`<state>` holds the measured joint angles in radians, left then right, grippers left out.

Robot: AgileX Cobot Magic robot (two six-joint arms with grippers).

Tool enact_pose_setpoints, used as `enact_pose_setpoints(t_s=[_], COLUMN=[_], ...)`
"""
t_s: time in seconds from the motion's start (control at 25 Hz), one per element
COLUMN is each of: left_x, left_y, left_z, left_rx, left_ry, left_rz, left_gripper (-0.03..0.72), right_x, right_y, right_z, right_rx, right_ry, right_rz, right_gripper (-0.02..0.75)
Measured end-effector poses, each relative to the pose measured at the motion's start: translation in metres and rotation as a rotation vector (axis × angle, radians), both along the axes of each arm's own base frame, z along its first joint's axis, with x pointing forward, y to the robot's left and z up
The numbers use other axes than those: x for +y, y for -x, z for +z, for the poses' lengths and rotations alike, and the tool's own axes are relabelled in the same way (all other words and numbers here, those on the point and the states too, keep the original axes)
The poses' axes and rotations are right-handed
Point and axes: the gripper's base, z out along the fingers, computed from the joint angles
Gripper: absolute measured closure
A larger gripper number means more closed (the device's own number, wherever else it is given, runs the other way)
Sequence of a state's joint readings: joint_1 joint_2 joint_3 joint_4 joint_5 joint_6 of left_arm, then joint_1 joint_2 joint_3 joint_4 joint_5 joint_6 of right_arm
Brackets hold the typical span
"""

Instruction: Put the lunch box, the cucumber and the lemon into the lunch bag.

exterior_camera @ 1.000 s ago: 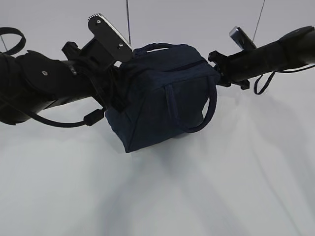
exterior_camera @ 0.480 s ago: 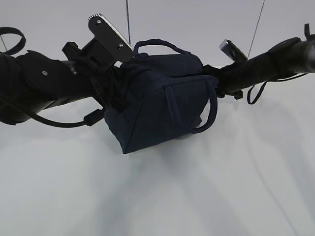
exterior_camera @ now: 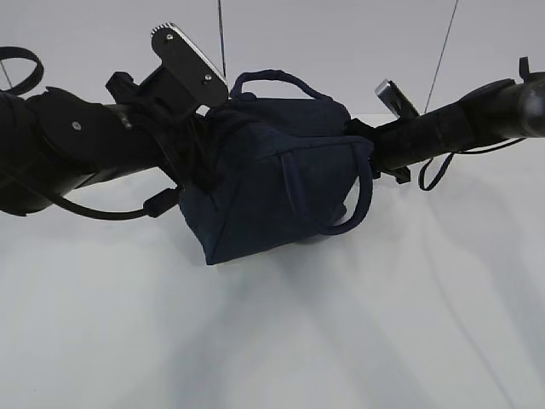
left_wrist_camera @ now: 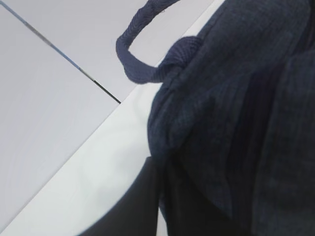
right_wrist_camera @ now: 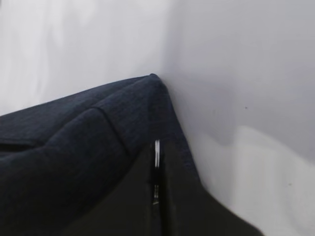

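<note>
The lunch bag (left_wrist_camera: 236,118) filled the right half of the frame, its dark navy fabric close to the lens. One loop handle (left_wrist_camera: 140,59) arched at top centre. The left gripper (left_wrist_camera: 160,196) was closed, pinching the fabric, above the white table (left_wrist_camera: 88,182).

White table (exterior_camera: 281,341) fills near part of scene, smooth, with soft grey shadows in middle. Pale grey wall (exterior_camera: 341,43) stands far behind. Two thin dark wires hang down in front of wall: one (exterior_camera: 221,34) near middle, one (exterior_camera: 443,43) slanting at right. Table's far edge meets wall.
</note>
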<state>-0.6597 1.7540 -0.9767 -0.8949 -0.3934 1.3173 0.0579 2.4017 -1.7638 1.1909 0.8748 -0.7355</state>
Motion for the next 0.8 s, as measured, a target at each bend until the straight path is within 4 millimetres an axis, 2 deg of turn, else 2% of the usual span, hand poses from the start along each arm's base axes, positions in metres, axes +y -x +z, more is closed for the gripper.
enact_pose_setpoints(t_s=[0.24,0.44,0.56,0.64,0.8], left_x=[0.009,0.018,0.023,0.025,0.028], left_y=[-0.006,-0.012,-0.014,-0.016,-0.017], left_z=[0.001,0.001,0.001,0.0,0.002], left_rx=[-0.008,-0.016,-0.013,-0.01,-0.02], left_ry=[0.0,-0.002,-0.013,-0.022,-0.026], left_rz=[0.034,0.064,0.061,0.055,0.058], left_gripper=[0.698,0.698,0.69,0.661,0.54], right_x=[0.002,0.0,-0.002,-0.005,-0.013], right_y=[0.005,0.006,0.002,-0.001,-0.003], right_z=[0.003,0.021,0.037,0.045,0.05], right_rx=[-0.004,-0.02,-0.065,-0.102,-0.119], right_ry=[-0.027,-0.072,-0.046,0.023,0.187], right_rz=[0.089,0.214,0.274,0.318,0.382], right_gripper=[0.719,0.509,0.465,0.457,0.449])
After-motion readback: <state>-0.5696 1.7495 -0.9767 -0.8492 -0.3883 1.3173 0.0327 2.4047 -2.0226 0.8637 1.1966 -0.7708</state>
